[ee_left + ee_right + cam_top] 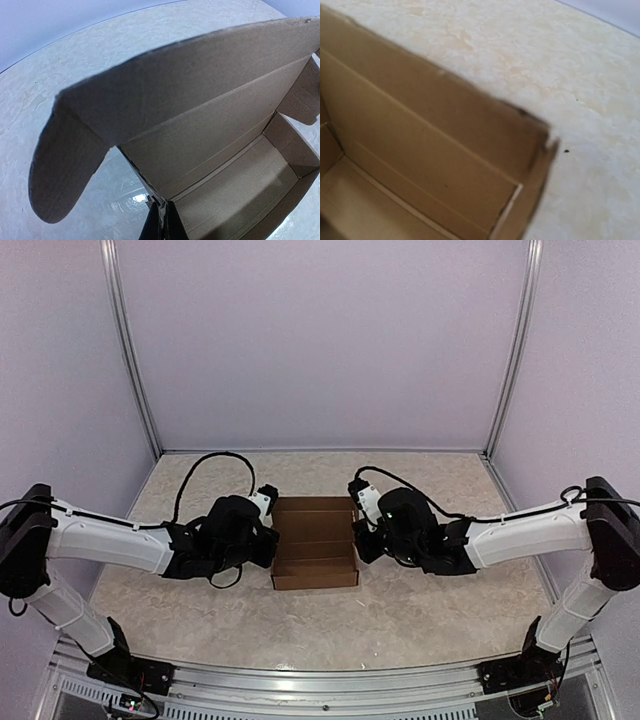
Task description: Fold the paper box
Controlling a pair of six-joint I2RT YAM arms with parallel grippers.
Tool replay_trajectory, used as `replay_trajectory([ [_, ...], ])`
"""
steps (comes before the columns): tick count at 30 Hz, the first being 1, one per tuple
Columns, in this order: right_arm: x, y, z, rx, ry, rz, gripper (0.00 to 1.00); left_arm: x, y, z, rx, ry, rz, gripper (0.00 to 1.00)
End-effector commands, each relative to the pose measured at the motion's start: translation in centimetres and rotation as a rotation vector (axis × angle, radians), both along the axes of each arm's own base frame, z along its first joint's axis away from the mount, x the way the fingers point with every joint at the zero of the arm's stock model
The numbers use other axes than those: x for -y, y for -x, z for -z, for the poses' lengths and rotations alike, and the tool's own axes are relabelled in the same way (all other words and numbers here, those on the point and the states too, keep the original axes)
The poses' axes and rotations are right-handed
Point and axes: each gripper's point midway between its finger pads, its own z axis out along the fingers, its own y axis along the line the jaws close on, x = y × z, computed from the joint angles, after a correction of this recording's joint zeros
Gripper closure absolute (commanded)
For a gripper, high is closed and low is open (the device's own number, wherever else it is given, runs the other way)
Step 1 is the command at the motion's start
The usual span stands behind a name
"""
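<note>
table w/ marbled beige top, walled enclosure round it. paper box sits mid-table btwn the two arms, plain brown, already stood up into a tray: base flat, side walls upright, near wall up too. left arm reaches in from the left, right arm from the right, mirror-like. left gripper is right against the box's left wall; in the wrist view its fingers show dark and pressed together at the wall's edge. can't tell if any card is nipped btwn them. right gripper is up against the right wall; its tips don't show in its own cam, but it's closed w/ nothing seen in it. lid panel is open, leaning up and back off the far wall, inside of the box bare. rounded tab on the lid's end hangs loose outside, not tucked. box corner in the right wrist view looks square, a bit scuffed. progress, as i judge it: body formed, so well past halfway; left to do = bring lid down, tuck its side tabs and front lip into the walls.
</note>
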Motion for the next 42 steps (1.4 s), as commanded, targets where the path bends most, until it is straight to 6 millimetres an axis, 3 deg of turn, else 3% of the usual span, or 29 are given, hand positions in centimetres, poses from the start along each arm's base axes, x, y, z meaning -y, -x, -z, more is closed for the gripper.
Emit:
replay_trajectory([
  [1,-3.4,2.4,0.5,-0.031,-0.073,-0.099,1.00,4.1,1.3,-2.1,0.025,0.110,0.111,1.00],
  [18,-3.2,4.1,2.9,-0.061,-0.036,-0.041,1.00,4.3,3.5,-0.6,0.010,0.072,0.128,1.00],
  [30,-1.2,5.6,4.9,-0.098,-0.007,-0.002,1.00,4.1,4.7,0.6,-0.007,0.060,0.123,1.00],
  [38,-0.6,5.5,4.4,-0.089,-0.018,0.020,1.00,3.7,5.0,1.1,-0.018,0.054,0.112,1.00],
  [42,-0.5,5.5,3.5,-0.074,-0.032,0.021,0.89,3.6,4.9,1.2,-0.015,0.048,0.106,1.00],
])
